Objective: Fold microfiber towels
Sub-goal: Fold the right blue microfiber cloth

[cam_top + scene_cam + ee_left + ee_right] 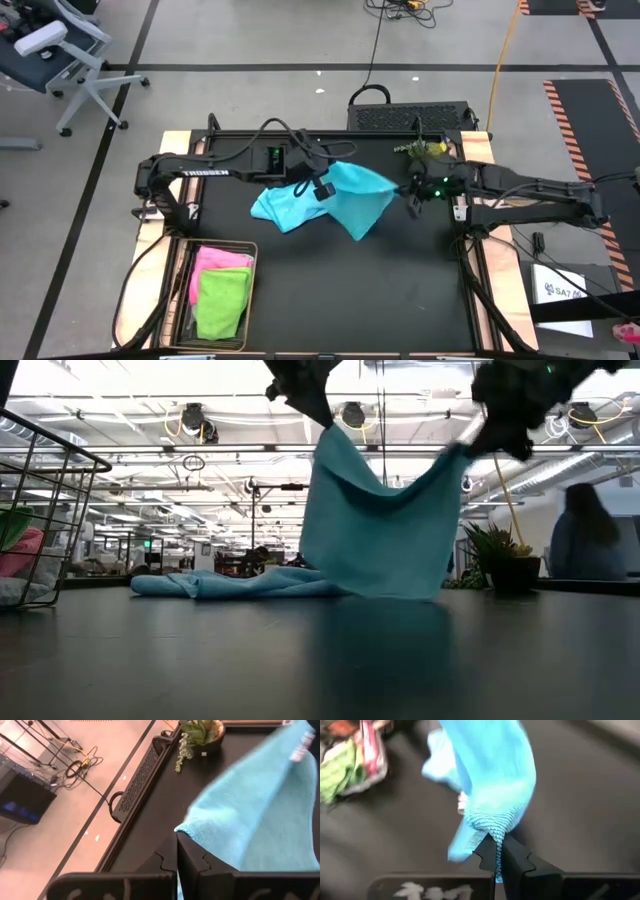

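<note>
Black tabletop [400,290] on a wood-edged frame, standing on a grey floor marked with dark lines; the low view looks across it into a large hall with ceiling lights.

Left pincer [177,851]: fingers pressed together, pinching one corner of the teal microfiber towel [358,195]. Right pincer [498,851]: likewise pressed together, pinching another corner of the same towel. Both sit above the middle of the tabletop, towards its back edge, left pincer [322,188] and right pincer [412,192] well apart.

Teal microfiber towel [378,530] hangs between the two pincers as a sagging sheet; its lower edge reaches the tabletop. Just beside it, partly under it, a light blue microfiber towel [225,584] lies crumpled flat on the tabletop.

Further out: a rectangular wire mesh basket [182,290] at the front left corner, holding a pink cloth [215,260] and a lime green cloth [222,300]. A small green potted plant [505,560] stands near the back right.
</note>
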